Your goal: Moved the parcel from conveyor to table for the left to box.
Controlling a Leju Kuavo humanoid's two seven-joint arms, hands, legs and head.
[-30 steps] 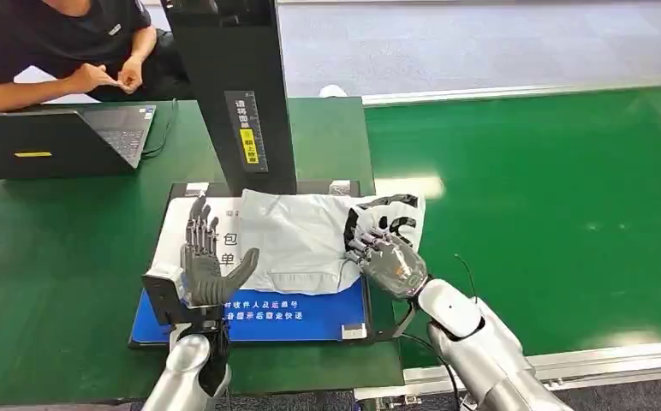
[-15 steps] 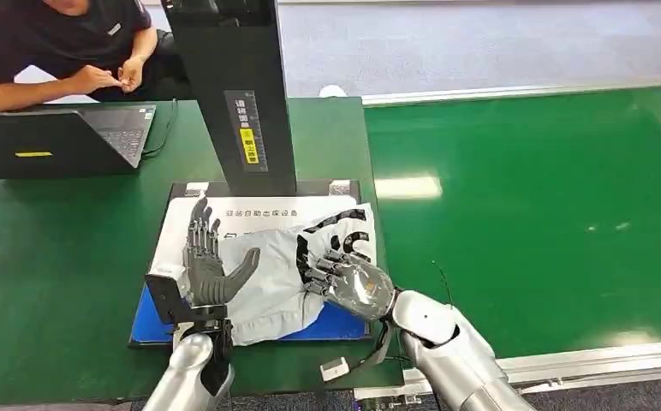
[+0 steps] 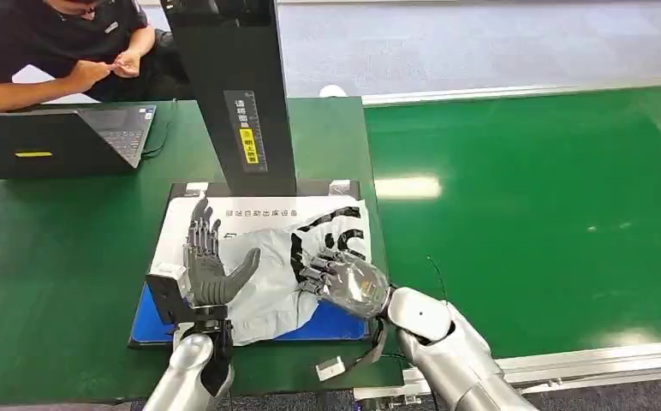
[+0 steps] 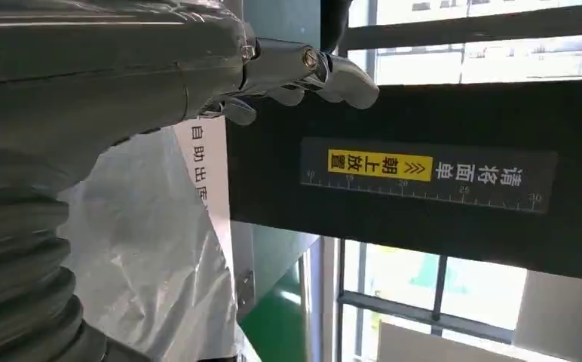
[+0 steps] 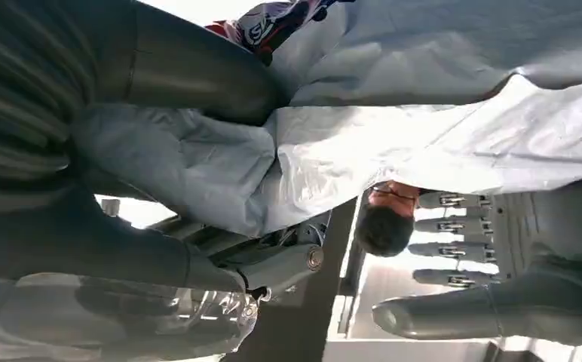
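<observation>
The grey parcel point(image 3: 276, 278) is gripped by the right hand point(image 3: 344, 278) on the scanner pad point(image 3: 173, 231), while the left hand point(image 3: 207, 265) is held open, touching its left edge.

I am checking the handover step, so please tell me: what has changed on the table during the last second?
The right hand, holding the grey parcel, dragged it toward the robot and leftward over the white and blue mat, up against the left hand. The parcel is now bunched, no longer spread flat. The left hand stayed upright and open; laptop and black stand are unchanged.
</observation>
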